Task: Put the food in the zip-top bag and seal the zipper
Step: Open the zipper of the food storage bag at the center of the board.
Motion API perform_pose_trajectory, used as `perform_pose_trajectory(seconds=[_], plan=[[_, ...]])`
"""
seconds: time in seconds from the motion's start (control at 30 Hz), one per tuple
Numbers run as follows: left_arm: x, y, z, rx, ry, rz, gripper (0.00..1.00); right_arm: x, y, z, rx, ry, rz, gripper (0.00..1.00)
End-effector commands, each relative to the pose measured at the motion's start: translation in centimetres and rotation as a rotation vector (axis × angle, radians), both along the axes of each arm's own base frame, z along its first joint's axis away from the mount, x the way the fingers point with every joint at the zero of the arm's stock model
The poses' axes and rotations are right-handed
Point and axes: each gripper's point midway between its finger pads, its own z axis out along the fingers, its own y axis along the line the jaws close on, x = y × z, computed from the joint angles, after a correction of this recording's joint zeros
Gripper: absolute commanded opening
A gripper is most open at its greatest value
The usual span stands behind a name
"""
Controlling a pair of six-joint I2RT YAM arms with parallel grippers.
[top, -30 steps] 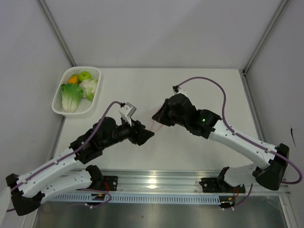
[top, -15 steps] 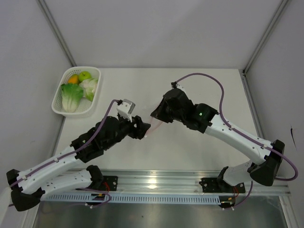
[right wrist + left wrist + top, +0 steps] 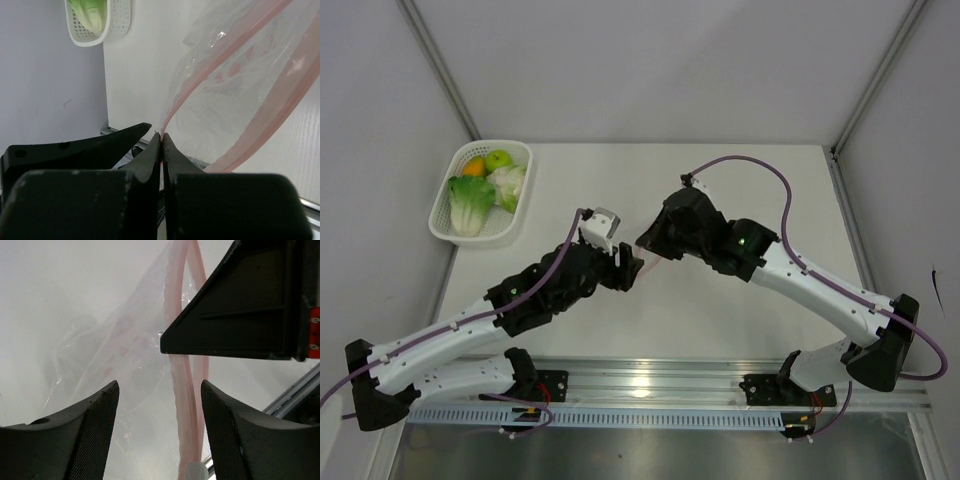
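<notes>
The right claw (image 3: 161,139) is closed right down, with one lip of the zipper (image 3: 226,49) pinched between its tips. The other pink lip is bowed away from it, so the mouth of the zip-top bag (image 3: 235,85) is held agape just ahead of that claw. The left claw (image 3: 160,390) is spread wide and nothing is gripped by it. Both pink lips are seen running down through the gap between its fingers (image 3: 85,435), with the clear crinkled film lying ahead of the gap and to its left; contact with either finger cannot be confirmed. One dark finger of the right claw is seen ahead of the left claw, up and to the right, set on the strip. From above, the two claws are found almost tip to tip over the bench (image 3: 600,180), the bag barely made out between them. Whether the bag is lifted off the bench cannot be told. The food is all held in the white mesh basket (image 3: 525,152), well away from the left claw, beyond it and to its left: green apple (image 3: 500,158), orange fruit (image 3: 474,167), cauliflower piece (image 3: 508,183), cabbage (image 3: 470,204).
</notes>
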Motion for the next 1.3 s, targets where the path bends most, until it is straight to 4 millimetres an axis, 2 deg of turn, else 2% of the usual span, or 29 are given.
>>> perform_pose_trajectory(seconds=[0.0, 0.27, 0.37, 0.4, 0.47, 0.5, 0.53, 0.67, 0.7, 0.73, 0.77, 0.83, 0.87, 0.9, 0.93, 1.0, 1.03, 1.07, 1.1, 1.13, 1.17, 1.2, 1.23, 1.27], plan=[[0.9, -0.1, 0.8, 0.013, -0.018, 0.048, 0.69, 0.3, 0.4, 1.9, 0.043, -0.025, -0.023, 0.00], [1.8, -0.2, -0.4, 0.068, -0.020, 0.113, 0.66, 0.2, 0.5, 2.0, 0.060, -0.021, -0.035, 0.00], [2.1, 0.2, -0.7, 0.085, -0.023, 0.148, 0.49, 0.1, 0.7, 2.1, 0.063, -0.020, -0.029, 0.00], [2.1, 0.2, -0.6, 0.085, -0.025, 0.149, 0.37, 0.1, 0.6, 2.1, 0.057, -0.027, -0.025, 0.00], [2.1, 0.2, -0.1, 0.077, -0.030, 0.146, 0.22, 0.0, 0.4, 2.0, 0.044, -0.030, -0.026, 0.00], [2.0, 0.2, -0.4, 0.085, -0.027, 0.141, 0.07, 0.1, 0.2, 2.1, 0.031, -0.048, -0.021, 0.00], [2.0, 0.1, -0.4, 0.085, -0.024, 0.133, 0.01, 0.1, -0.1, 2.0, 0.018, -0.052, -0.019, 0.00], [1.7, -0.2, 0.0, 0.064, -0.011, 0.119, 0.01, -0.1, -1.4, 1.8, -0.057, -0.081, 0.013, 0.26], [1.6, -0.4, -0.1, 0.053, -0.002, 0.117, 0.01, -0.2, -1.9, 2.1, -0.067, -0.093, 0.015, 0.41], [1.6, -0.5, 0.1, 0.042, -0.001, 0.114, 0.01, -0.4, -2.4, 2.0, -0.098, -0.106, 0.032, 0.46], [1.6, -0.6, -0.1, 0.041, 0.004, 0.113, 0.01, -0.6, -2.8, 2.3, -0.105, -0.115, 0.038, 0.60], [1.7, -0.9, -0.1, 0.030, 0.010, 0.113, 0.01, -1.3, -3.8, 3.4, -0.117, -0.158, 0.071, 0.78], [1.7, -1.0, -0.2, 0.033, 0.014, 0.114, 0.01, -1.6, -4.2, 3.8, -0.116, -0.173, 0.086, 0.99], [1.8, -1.2, 0.0, 0.029, 0.017, 0.117, 0.01, -1.9, -4.5, 4.3, -0.114, -0.185, 0.096, 0.99], [1.9, -1.2, -0.2, 0.039, 0.022, 0.121, 0.01, -2.4, -5.3, 5.6, -0.087, -0.213, 0.092, 0.99], [2.0, -1.4, -0.2, 0.039, 0.025, 0.124, 0.01, -2.6, -5.9, 6.3, -0.028, -0.225, 0.071, 0.99], [2.1, -1.3, -0.3, 0.041, 0.027, 0.132, 0.01, -3.2, -6.8, 7.9, 0.043, -0.252, 0.075, 0.99], [2.1, -1.3, -0.1, 0.035, 0.027, 0.135, 0.01, -4.4, -6.3, 8.6, 0.117, -0.254, 0.150, 0.99], [2.1, -1.3, -0.1, 0.033, 0.028, 0.139, 0.01, -3.4, -6.8, 10.0, 0.194, -0.300, 0.128, 0.99], [2.2, -1.2, 0.1, 0.027, 0.025, 0.142, 0.01, -3.5, -7.2, 7.6, 0.200, -0.248, 0.127, 0.99], [2.2, -1.3, 0.4, 0.018, 0.025, 0.142, 0.01, -3.8, -8.1, 7.9, 0.265, -0.205, 0.093, 0.93], [2.3, -1.3, 0.5, 0.012, 0.026, 0.146, 0.01, -2.7, -9.8, 6.2, 0.240, -0.143, 0.018, 0.87], [2.3, -1.4, 0.5, 0.009, 0.026, 0.146, 0.01, -2.3, -10.3, 5.0, 0.224, -0.102, -0.005, 0.76], [2.3, -1.4, 0.7, 0.003, 0.027, 0.148, 0.00, -2.4, -10.3, 4.0, 0.205, -0.066, 0.016, 0.41]])
